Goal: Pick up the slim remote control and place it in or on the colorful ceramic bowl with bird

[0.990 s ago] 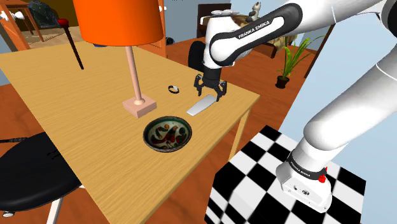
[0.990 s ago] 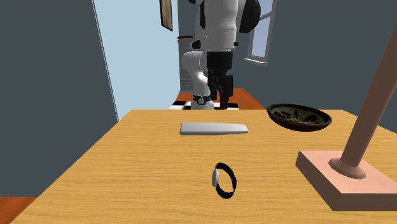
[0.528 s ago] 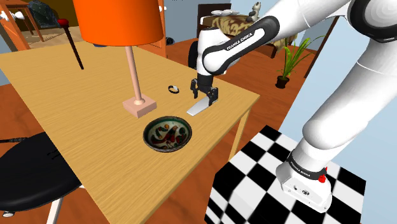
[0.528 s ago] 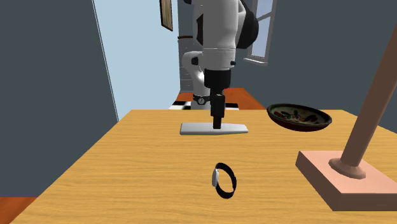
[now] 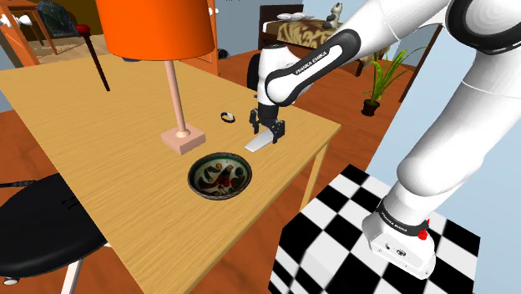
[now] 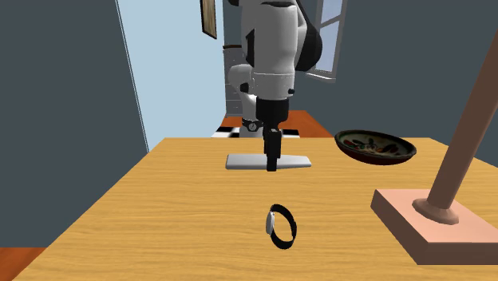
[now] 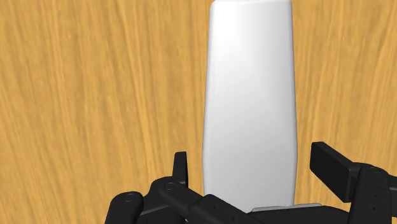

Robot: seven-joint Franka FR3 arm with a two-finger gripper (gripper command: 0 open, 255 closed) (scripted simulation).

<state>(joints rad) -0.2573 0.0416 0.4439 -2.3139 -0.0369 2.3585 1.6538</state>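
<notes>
Orange-shaded lamp (image 5: pixel 154 29) on wooden table (image 5: pixel 100 142), black ring (image 5: pixel 227 117) near its base; black stool (image 5: pixel 37 221) alongside

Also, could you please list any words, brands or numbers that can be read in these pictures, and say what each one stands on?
"FRANKA EMIKA": white letters on the dark band of the arm's forearm, shoulder view.
Small white print on the dark ring at the arm's base: too small to read.
The white remote and the bowl show no readable text.

One each: remote (image 5: pixel 257 143), bowl (image 5: pixel 193 177), lamp (image 5: pixel 155 30), band (image 5: pixel 227 117)
</notes>
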